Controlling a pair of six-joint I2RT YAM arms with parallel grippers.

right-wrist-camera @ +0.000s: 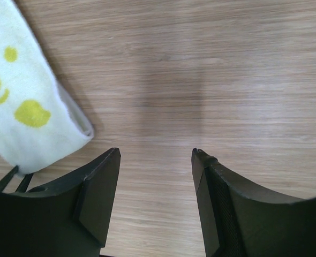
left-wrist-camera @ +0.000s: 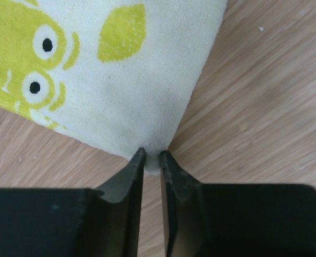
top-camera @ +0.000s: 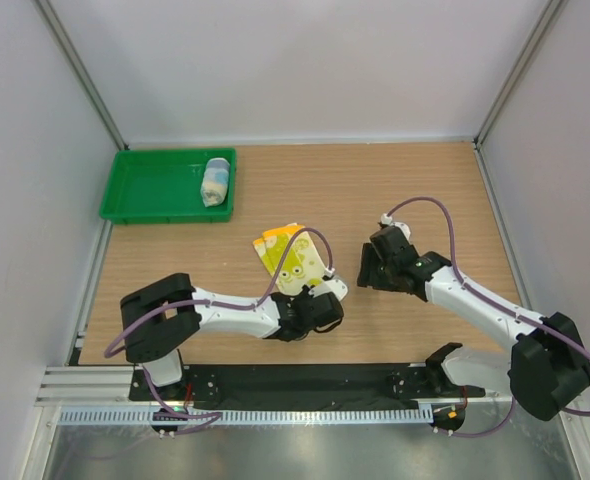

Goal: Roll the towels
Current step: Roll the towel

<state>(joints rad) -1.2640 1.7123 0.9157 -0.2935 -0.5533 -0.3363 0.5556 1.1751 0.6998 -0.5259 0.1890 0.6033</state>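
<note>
I judge the job about half done. The blue towel (top-camera: pixel 215 181) sits as a tight roll inside the tray (top-camera: pixel 145 190) at the upper left of the top view, so that one needs nothing more from me. The yellow towel (top-camera: pixel 293 258) lies spread on the surface (top-camera: pixel 425 190) near the middle of the frame, not yet rolled, with an orange-edged end folded or bunched at its far side; I can't tell which.

My left arm reaches low across the bottom of the top view, and my left hand (left-wrist-camera: pixel 151 159) is at the towel's near corner. In the left wrist view the fingers (left-wrist-camera: pixel 131 176) are drawn almost together with that corner pinched between their tips, so I read it as gripping the yellow towel. That looks like the start of the roll.

My right arm comes in from the lower right, bent at the elbow. My right hand (right-wrist-camera: pixel 155 155) hangs just right of the towel, spread wide over bare wood and holding nothing; the towel's edge shows at the left of its view
</note>
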